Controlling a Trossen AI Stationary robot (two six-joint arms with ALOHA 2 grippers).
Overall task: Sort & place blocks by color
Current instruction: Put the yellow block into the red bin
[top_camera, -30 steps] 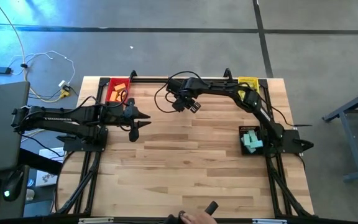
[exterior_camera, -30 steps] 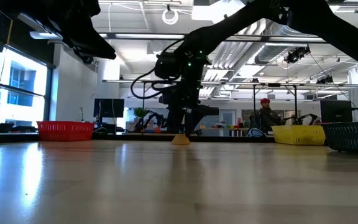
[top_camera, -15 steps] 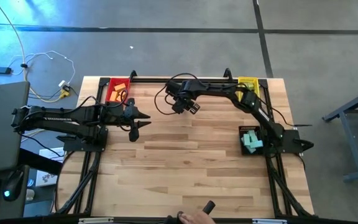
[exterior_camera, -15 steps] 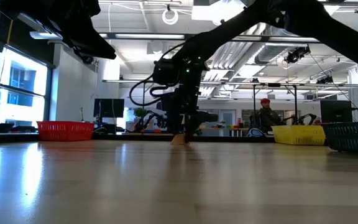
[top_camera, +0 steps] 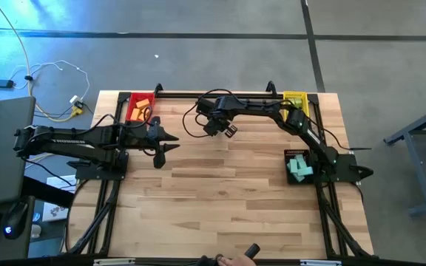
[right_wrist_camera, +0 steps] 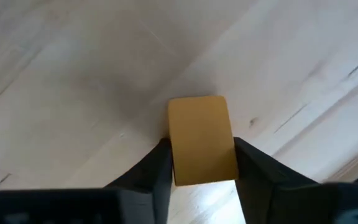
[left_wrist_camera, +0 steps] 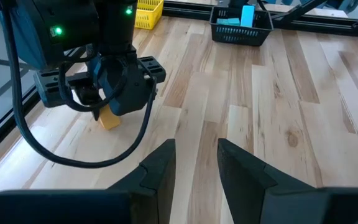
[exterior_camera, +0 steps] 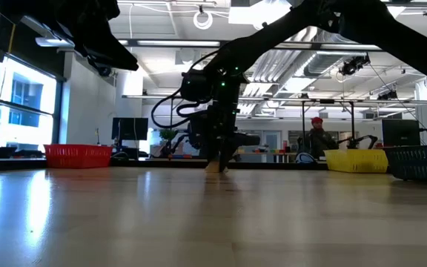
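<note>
An orange block [right_wrist_camera: 201, 140] lies flat on the wooden table near the middle of its far edge. It also shows in the left wrist view [left_wrist_camera: 109, 118]. My right gripper [top_camera: 218, 127] stands over it, pointing steeply down, and is shut on it; in the high view the gripper hides the block. My left gripper [top_camera: 161, 144] waits partly open at the table's left side, above the wood, with nothing in it. The red tray [top_camera: 140, 107] at the far left corner holds orange blocks. My right gripper pinches the orange block between its two fingers, one finger on each of two opposite sides [right_wrist_camera: 173, 155]. The fingers come from above, pointing steeply down. The block's underside rests on the table [exterior_camera: 213, 167].
A yellow tray [top_camera: 296, 98] stands at the far right corner. A dark basket [top_camera: 299, 166] with teal blocks stands at the right edge. A person's hand [top_camera: 235, 258] shows at the near edge. Bare wood fills the middle and near part of the table.
My right gripper has sunk a little over the orange block, and its fingers have closed in on the block's sides. The block has stayed in its place on the table.
</note>
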